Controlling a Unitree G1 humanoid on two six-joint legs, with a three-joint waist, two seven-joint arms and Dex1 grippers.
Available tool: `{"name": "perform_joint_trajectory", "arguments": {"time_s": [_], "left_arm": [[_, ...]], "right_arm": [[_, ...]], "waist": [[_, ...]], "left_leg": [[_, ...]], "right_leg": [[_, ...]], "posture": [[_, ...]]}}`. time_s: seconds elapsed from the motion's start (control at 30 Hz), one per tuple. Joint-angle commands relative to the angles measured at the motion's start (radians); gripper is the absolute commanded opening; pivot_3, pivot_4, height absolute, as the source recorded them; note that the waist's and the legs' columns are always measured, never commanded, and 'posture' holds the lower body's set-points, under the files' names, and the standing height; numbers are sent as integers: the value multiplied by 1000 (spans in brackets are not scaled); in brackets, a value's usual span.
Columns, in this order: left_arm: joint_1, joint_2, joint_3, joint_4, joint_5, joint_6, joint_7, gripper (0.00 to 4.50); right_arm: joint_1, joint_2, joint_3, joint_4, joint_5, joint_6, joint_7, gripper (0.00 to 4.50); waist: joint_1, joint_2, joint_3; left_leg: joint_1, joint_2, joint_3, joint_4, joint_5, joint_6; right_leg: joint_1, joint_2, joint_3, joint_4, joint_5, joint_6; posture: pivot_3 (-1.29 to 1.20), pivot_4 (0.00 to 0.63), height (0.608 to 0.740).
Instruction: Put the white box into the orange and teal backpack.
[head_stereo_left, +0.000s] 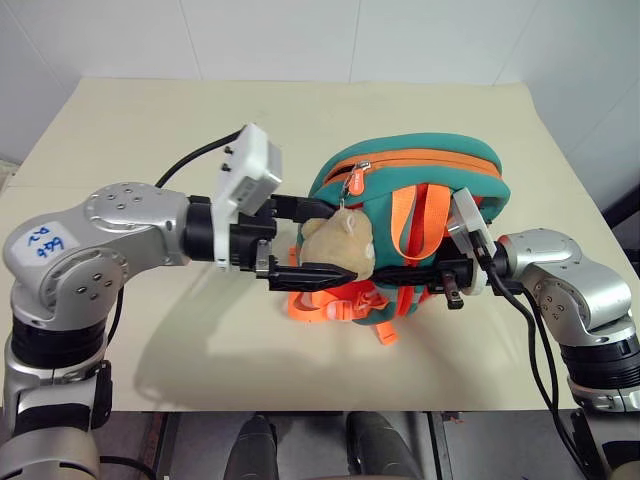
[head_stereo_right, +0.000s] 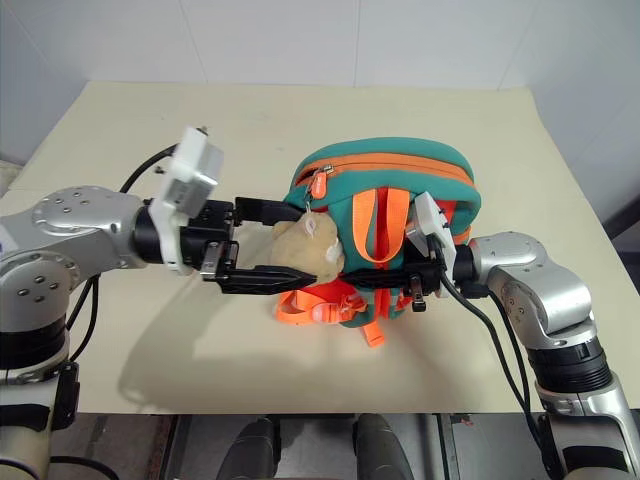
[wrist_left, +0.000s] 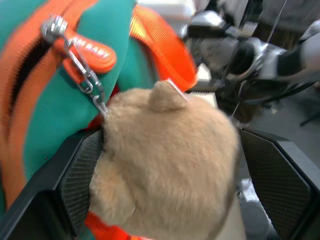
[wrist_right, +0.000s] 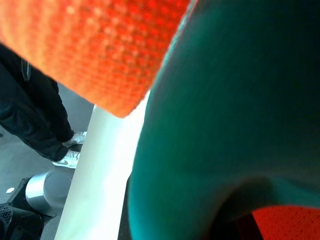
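Here, the orange and teal backpack (head_stereo_left: 410, 215) sits upright on the cream desk (head_stereo_left: 120, 140), zipper track on top. The right claw (head_stereo_left: 452, 285) is clenched on the bag's lower side near an orange strap (head_stereo_left: 405, 220), apparently to steady it. The left claw (head_stereo_left: 300, 245) is spread wide, its fingers (wrist_left: 75, 185) flanking the tan plush charm (head_stereo_left: 340, 240) hanging from the zipper pull (wrist_left: 87, 52), likely reaching to close the zip. The white box cannot be located in these views.
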Motion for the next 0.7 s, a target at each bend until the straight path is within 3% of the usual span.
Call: {"name": "perform_joint_trajectory", "arguments": {"time_s": [0.03, 0.23, 0.43, 0.53, 0.7], "left_arm": [[-27, 24, -20, 9, 16, 31, -20, 3685], [-55, 77, -1, 16, 20, 52, -63, 2033], [-89, 159, 72, 67, 2, 51, -138, 765], [-88, 229, 115, 100, 0, 40, -205, 422], [-83, 306, 138, 171, 38, -3, -290, 346]], "right_arm": [[-8, 9, -11, -14, -1, -15, -6, 0], [5, 12, -18, -22, 1, -14, -11, 0], [20, 13, -32, -31, 10, -10, -18, 0], [38, 10, -41, -41, 16, -10, -22, 0], [67, 16, -57, -71, 33, 1, -47, 0]], "waist": [[-1, 0, 0], [-1, 0, 0], [-4, 0, 0], [-5, 0, 0], [-3, 0, 1]], "left_leg": [[0, 0, 0, 0, 0, 0], [0, 0, 0, 0, 0, 0], [0, 0, 0, 0, 0, 0], [0, 0, 0, -2, 0, 0], [0, 0, 0, -3, 0, 0]], "right_leg": [[0, 0, 0, 0, 0, 0], [0, 0, 0, 0, 0, 0], [0, 0, 0, 0, 0, 0], [-1, 0, 0, -1, 0, 0], [-1, 0, 0, -1, 0, -1]], "posture": [[0, 150, 740], [0, 150, 740], [0, 150, 740], [0, 150, 740], [0, 150, 740]]}}
